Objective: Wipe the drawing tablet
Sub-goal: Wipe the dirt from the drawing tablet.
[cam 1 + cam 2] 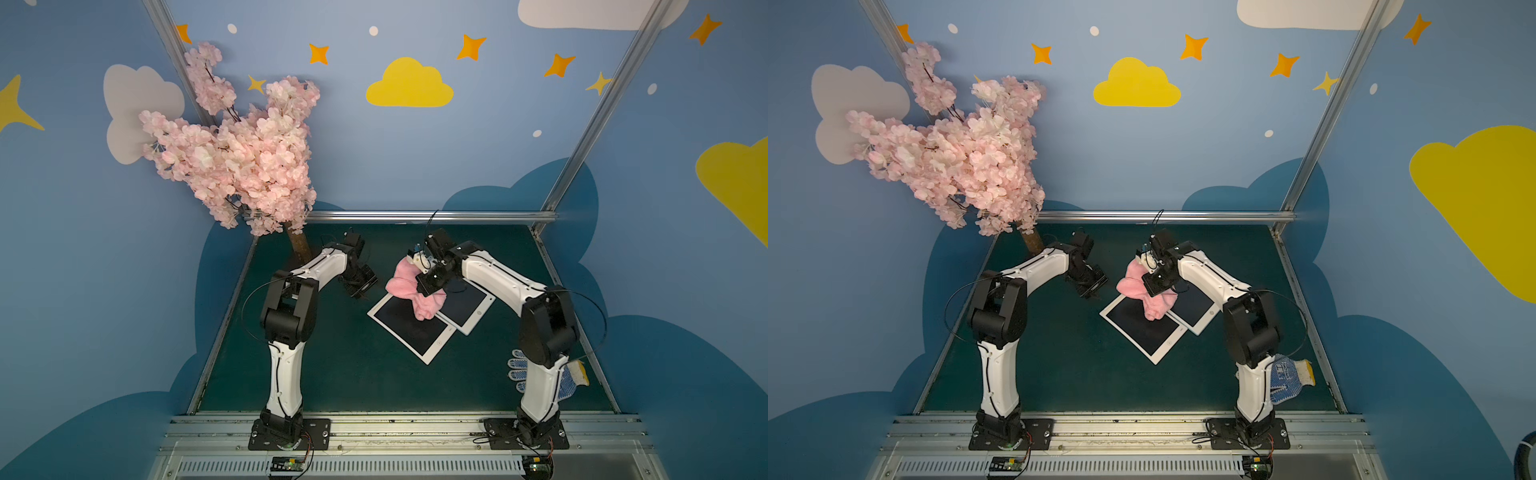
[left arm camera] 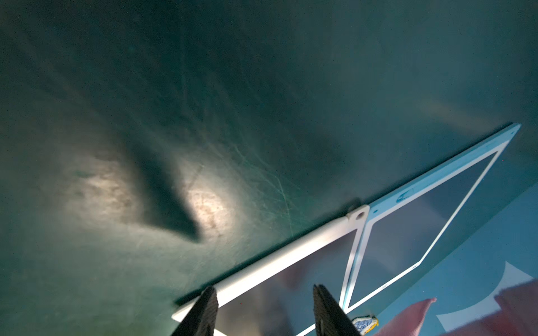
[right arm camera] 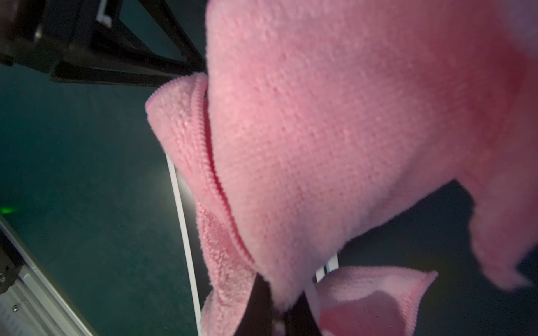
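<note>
The right gripper [image 3: 279, 312] has its fingers [image 3: 257, 302] pinched tight on a fold of the pink microfibre cloth [image 1: 409, 286]. Most of the fabric hangs free below the grip, which I judge leaves a broad, soft face to drag across a screen rather than a hard fingertip. The cloth drapes over the far ends of two slabs lying on the green mat [image 1: 332, 374]. One is a white-framed drawing tablet [image 1: 409, 328] nearer the robot, and the other is a blue-framed drawing tablet [image 1: 469, 309] just beside it, the two overlapping along one edge. Both dark screens face up, and most of each is not covered by the cloth, so the wiping looks barely begun. The left gripper [image 2: 266, 314] hangs above bare mat, off to the left of the white-framed tablet's far-left corner, and its fingers [image 2: 329, 311] stand moderately apart with nothing between them. That placement suggests it is waiting idle, not steadying the tablet under the cloth. A dotted work glove [image 1: 1287, 376] lies by the right arm's base, well apart from the work.
</note>
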